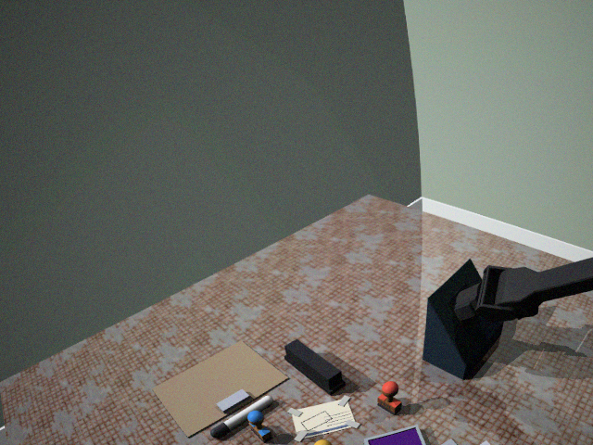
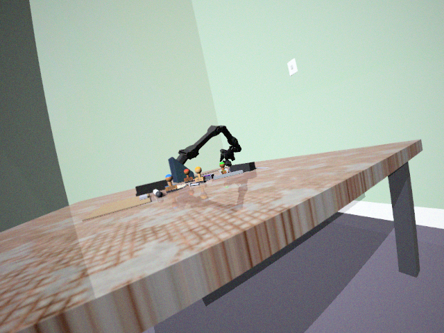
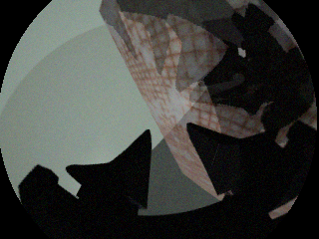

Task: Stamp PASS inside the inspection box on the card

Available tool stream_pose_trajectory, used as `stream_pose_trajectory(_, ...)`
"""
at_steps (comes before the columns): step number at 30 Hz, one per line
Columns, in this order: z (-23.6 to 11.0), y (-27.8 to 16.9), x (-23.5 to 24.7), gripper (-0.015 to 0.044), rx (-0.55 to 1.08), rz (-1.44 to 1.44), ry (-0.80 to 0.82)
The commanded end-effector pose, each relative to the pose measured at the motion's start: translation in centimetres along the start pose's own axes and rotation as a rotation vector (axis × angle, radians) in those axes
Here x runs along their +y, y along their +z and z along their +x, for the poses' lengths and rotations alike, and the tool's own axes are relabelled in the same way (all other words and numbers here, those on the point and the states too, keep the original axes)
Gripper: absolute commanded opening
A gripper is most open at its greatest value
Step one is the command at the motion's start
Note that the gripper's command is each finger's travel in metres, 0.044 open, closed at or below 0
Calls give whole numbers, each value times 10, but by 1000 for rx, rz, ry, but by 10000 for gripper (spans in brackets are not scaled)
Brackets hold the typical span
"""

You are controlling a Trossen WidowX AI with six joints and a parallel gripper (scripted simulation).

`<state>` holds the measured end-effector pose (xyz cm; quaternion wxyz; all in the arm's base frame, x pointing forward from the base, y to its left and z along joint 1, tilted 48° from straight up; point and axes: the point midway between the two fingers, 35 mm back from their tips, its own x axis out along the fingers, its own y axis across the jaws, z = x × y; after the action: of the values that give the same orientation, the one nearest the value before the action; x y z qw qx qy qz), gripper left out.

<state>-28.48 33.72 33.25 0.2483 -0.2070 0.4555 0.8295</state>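
Observation:
Several knob-handled stamps stand on the bench: a blue one (image 1: 257,421) (image 2: 168,177), a red one (image 1: 389,395) (image 2: 186,172), a yellow one (image 1: 321,441) (image 2: 198,170) and a green one (image 2: 222,165). I cannot read their labels. The card (image 1: 322,417), taped at its corners, lies between them, and its outlined box (image 1: 316,420) holds no print. The purple ink pad (image 1: 395,437) lies at the bottom edge. My gripper (image 2: 226,161) (image 3: 167,129) hangs beyond the green-knobbed stamp, near the bench's edge, its fingers partly open with nothing between them. It is out of frame in the top view.
The arm's dark base block (image 1: 455,330) (image 2: 176,168) stands at the right. A black bar (image 1: 313,365), a cardboard sheet (image 1: 201,387), a grey eraser and a marker (image 1: 241,416) lie left of the card. Another black bar (image 2: 243,166) lies behind the gripper.

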Motion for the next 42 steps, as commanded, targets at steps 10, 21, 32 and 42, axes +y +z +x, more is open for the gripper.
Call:
stream_pose_trajectory(10,-148,52,-100,217,-417,-103,-302)
stream_pose_trajectory(21,-253,29,-187,217,-551,-187,-677)
stream_pose_trajectory(32,-337,-59,-289,217,-522,62,-939)
stream_pose_trajectory(42,-388,-201,-369,217,-576,631,-864)
